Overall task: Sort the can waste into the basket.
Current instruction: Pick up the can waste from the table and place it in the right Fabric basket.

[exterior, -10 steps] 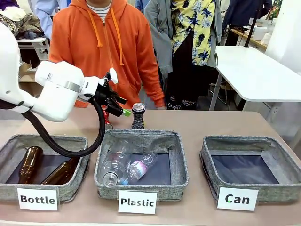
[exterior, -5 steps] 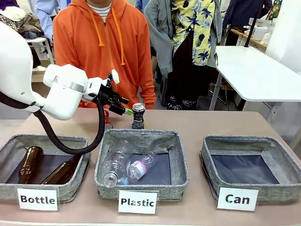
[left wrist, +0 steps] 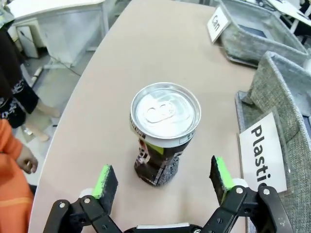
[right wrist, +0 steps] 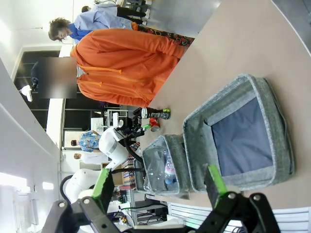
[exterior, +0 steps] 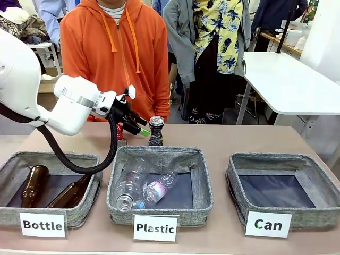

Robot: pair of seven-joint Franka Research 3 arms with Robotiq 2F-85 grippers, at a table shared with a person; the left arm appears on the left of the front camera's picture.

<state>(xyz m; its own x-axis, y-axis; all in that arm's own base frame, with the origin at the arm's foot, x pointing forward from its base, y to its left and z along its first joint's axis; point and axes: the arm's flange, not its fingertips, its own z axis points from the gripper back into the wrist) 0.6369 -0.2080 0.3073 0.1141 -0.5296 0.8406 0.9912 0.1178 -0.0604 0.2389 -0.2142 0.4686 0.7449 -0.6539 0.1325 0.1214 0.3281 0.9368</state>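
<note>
Arm on the left [exterior: 64, 106] has dipped toward the dark can [left wrist: 164, 116], upright on the surface [exterior: 223, 139] (well apart from the Can basket [exterior: 271, 162]). Its fingers [left wrist: 108, 180] stand wide apart, flanking the can untouched, so the grasp seems next.

We find three baskets in a row across the lower frame: Bottle basket [exterior: 53, 157] left, Plastic basket [exterior: 202, 180] centre, Can basket [exterior: 281, 159] right. Glass bottles [exterior: 33, 185] lie in the first, plastic bottles [exterior: 133, 186] in the second. Behind the Plastic basket stand the left can [exterior: 121, 136] and right can [exterior: 155, 130]; the left gripper [exterior: 141, 126] sits just left of the latter.
</note>
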